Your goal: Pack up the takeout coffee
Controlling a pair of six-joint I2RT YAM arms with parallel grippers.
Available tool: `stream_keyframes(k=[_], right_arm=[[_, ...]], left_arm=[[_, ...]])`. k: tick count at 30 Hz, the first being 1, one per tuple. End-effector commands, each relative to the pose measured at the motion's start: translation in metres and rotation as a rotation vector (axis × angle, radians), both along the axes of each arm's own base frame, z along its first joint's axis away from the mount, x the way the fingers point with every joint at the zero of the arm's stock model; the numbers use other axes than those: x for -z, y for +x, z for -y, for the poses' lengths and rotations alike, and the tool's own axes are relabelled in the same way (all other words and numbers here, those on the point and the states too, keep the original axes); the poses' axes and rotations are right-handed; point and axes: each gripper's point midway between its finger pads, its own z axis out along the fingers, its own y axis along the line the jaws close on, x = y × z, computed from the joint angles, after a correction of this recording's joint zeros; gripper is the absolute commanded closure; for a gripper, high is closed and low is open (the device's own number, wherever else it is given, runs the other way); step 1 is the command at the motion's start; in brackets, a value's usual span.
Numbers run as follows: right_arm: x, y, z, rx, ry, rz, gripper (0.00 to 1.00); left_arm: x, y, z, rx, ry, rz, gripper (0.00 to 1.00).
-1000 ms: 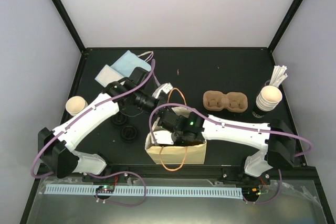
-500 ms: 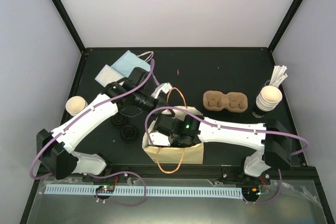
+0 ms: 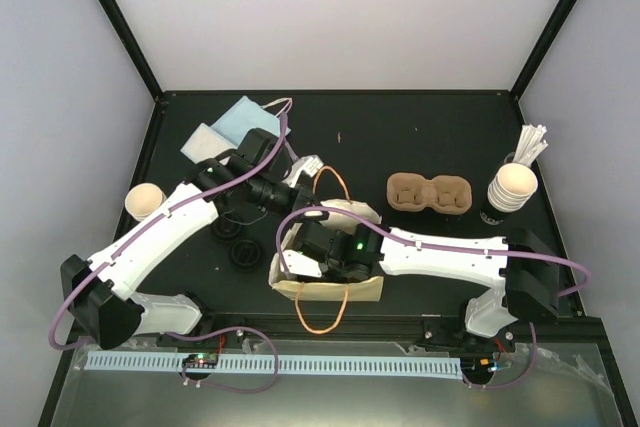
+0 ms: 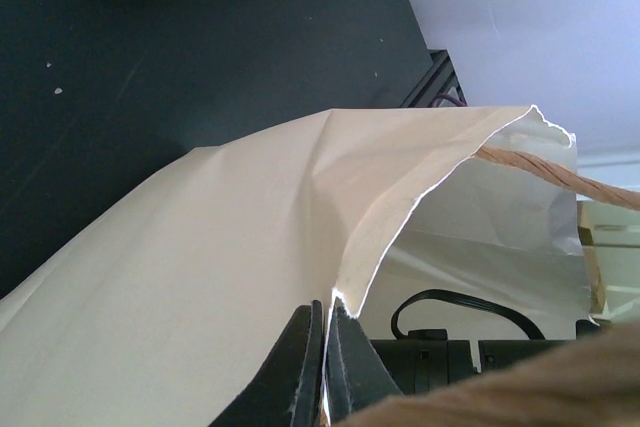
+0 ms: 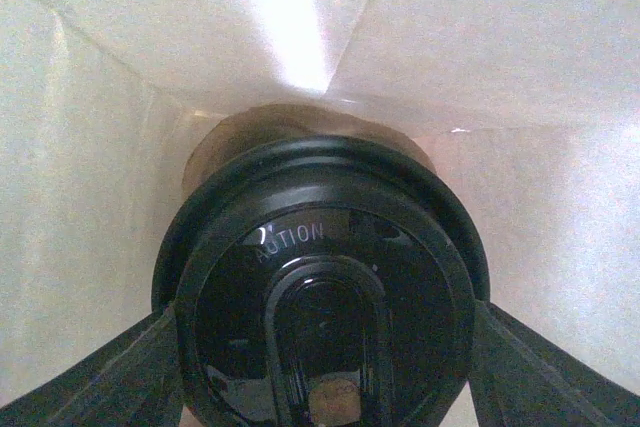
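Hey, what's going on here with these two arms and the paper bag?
The left end effector is pinched shut on the rim of the paper bag, holding its mouth open. The right end effector reaches down inside the bag, gripping a black-lidded coffee cup by the sides of its lid. It has not let go yet. A pulp cup carrier and a stack of cups sit off to the right, untouched.

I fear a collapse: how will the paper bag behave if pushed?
Probably floppy: the paper bag is thin and creased, its rim pinched by the left gripper. Likely light, so a push may slide or crumple it.
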Motion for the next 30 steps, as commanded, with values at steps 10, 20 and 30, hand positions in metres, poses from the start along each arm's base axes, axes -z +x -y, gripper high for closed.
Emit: stream_keyframes(k=[10, 20, 30], right_arm=[[0.057, -0.004, 0.035, 0.038, -0.164, -0.066, 0.48], [0.069, -0.009, 0.046, 0.04, -0.303, -0.087, 0.49], [0.099, -0.021, 0.049, 0.025, -0.446, -0.104, 0.49]], left_arm=[[0.007, 0.01, 0.0, -0.016, 0.007, 0.028, 0.98], [0.013, 0.012, -0.003, -0.021, 0.013, 0.026, 0.98], [0.023, 0.011, -0.007, -0.018, 0.025, 0.012, 0.99]])
